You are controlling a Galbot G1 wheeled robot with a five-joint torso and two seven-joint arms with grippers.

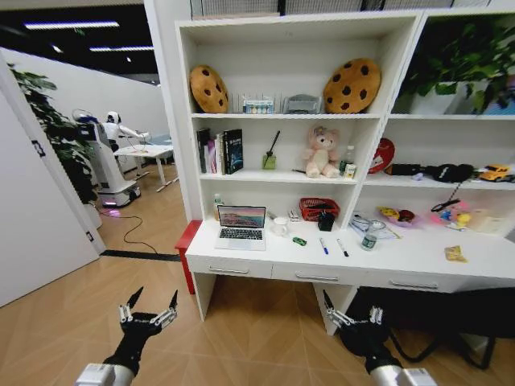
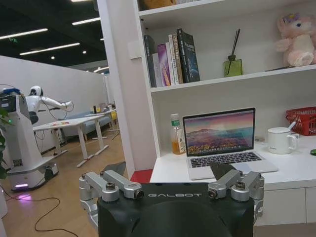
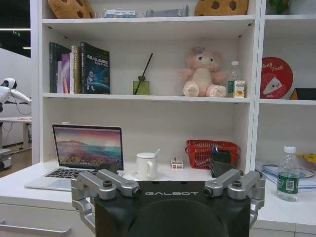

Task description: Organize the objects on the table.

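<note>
Laptop: silver laptop (image 1: pixel 241 227) stands open at the left end of the surface (image 1: pixel 418 261), screen lit, facing the front edge.
Green item: tiny green item (image 1: pixel 299 240) lies just right of the laptop, toward the middle.
Pens: two dark pens (image 1: pixel 323 246) lie near the front edge, side by side but apart, right of the green item.
Bottle: small clear bottle (image 1: pixel 369 239) with a green label stands upright, right of the pens.
Packet: flat yellow packet (image 1: pixel 455 254) lies near the right end, well apart from the bottle.
Mug: white mug (image 1: pixel 280 226) stands between the laptop and a red basket (image 1: pixel 319 208) at the back edge.
Left end effector: left end effector (image 1: pixel 147 310) hangs above the floor before the surface's left end, fingers spread, released.
Right end effector: right end effector (image 1: pixel 352 314) hangs before the drawers below the pens, fingers spread, holding nothing.
</note>
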